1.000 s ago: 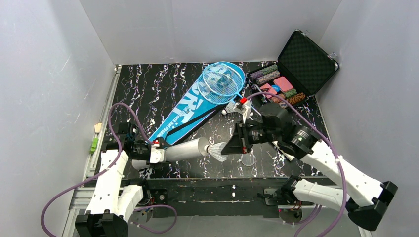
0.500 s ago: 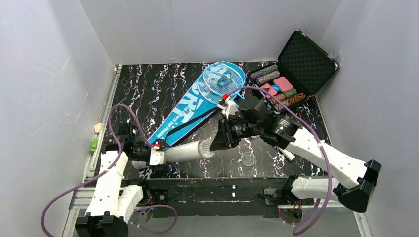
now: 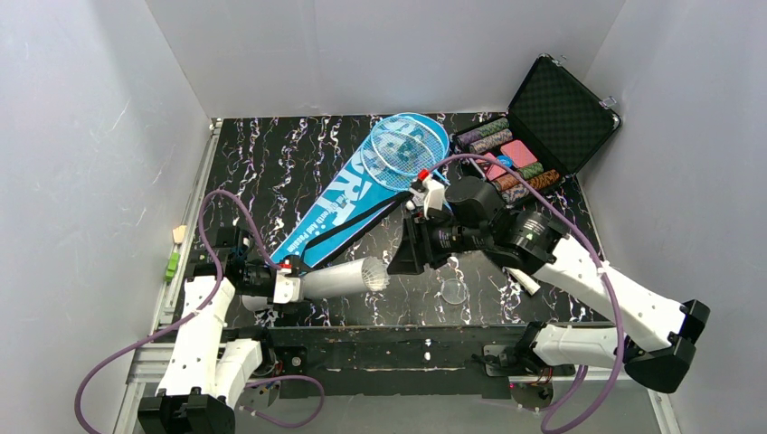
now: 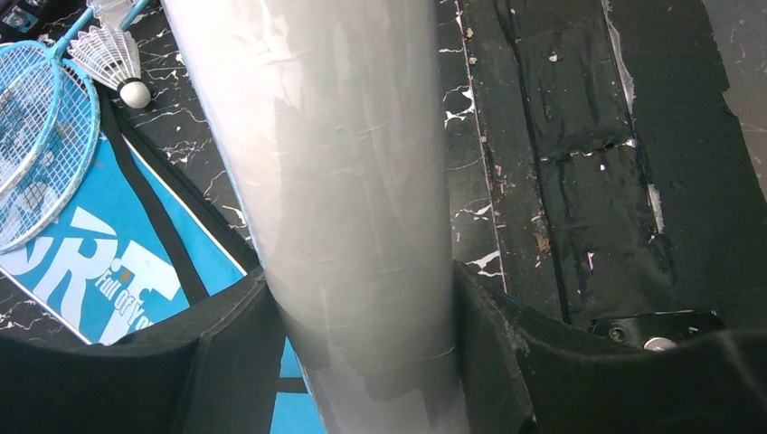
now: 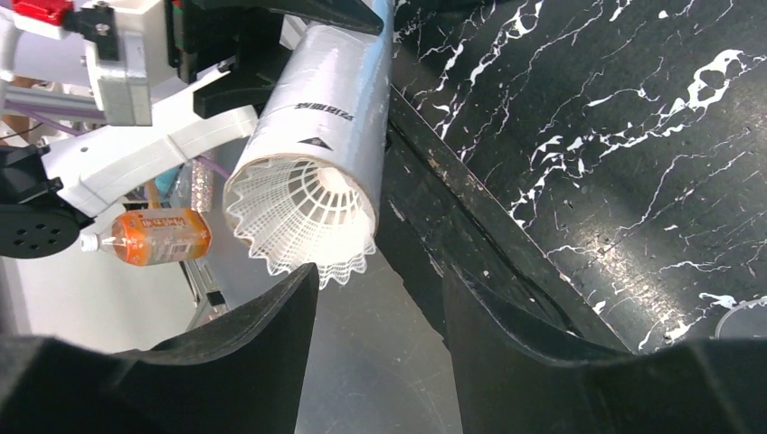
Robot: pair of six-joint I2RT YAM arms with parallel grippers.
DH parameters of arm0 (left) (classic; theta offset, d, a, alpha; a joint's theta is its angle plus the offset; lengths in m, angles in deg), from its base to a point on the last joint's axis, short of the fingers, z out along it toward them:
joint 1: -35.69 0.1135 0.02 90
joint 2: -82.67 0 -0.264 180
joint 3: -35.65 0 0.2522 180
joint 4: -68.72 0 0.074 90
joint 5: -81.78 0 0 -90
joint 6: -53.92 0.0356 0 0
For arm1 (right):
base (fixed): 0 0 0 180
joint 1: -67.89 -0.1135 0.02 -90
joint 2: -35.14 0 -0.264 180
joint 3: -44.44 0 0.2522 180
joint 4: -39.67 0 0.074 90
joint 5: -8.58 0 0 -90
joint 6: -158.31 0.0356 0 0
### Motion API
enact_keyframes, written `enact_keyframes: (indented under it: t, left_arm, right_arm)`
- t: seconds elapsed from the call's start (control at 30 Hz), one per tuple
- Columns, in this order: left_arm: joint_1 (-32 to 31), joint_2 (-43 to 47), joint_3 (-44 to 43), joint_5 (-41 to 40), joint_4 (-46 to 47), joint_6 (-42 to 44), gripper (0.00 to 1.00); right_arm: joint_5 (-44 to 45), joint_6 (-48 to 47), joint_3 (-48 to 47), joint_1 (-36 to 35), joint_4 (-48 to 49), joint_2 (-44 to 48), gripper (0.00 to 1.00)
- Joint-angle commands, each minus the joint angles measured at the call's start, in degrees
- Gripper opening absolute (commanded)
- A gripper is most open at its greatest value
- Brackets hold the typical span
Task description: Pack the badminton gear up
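Left gripper [image 4: 362, 353]: clenched on the long white tube [image 3: 333, 278] near its closed end. I hold it low over the front of the desk [image 3: 271, 163], lying nearly level, with its open mouth pointing toward my right arm. The tube's wall is plain white, with small dark print near the mouth.

One white plastic shuttlecock [image 5: 303, 212] sits in that mouth, skirt outward. Its scalloped edge stands just past the rim and its cork end is inside, out of sight.

Right gripper [image 5: 380, 362]: released, jaws spread, grasping nothing. It hangs just beside the tube mouth, and the shuttlecock's skirt lies close to one finger [image 5: 271, 344]. I cannot tell whether they touch.

The blue bag [image 3: 348, 203] lettered "SPORT" lies flat and diagonal across the middle of the desk. Two light-blue rackets [image 3: 407, 149] rest with their heads on its wide far end. A second shuttlecock [image 4: 113, 56] lies on the desk by the rackets.

A black case [image 3: 552, 113] stands open at the far right corner.
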Motion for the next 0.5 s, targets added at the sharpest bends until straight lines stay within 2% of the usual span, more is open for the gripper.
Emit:
enact_keyframes:
  t: [0.0,0.47]
  left_arm:
    - [-0.05,0.48,-2.02,3.74,-0.18,0.64,0.06]
    - [-0.10,0.68,-2.27,4.74,0.05,-0.45,0.06]
  right_arm:
    - [0.78,0.46,1.29,-0.30,3.63,1.83,0.61]
    - [1.90,5.41,7.80,-3.03,12.43,-0.20,0.62]
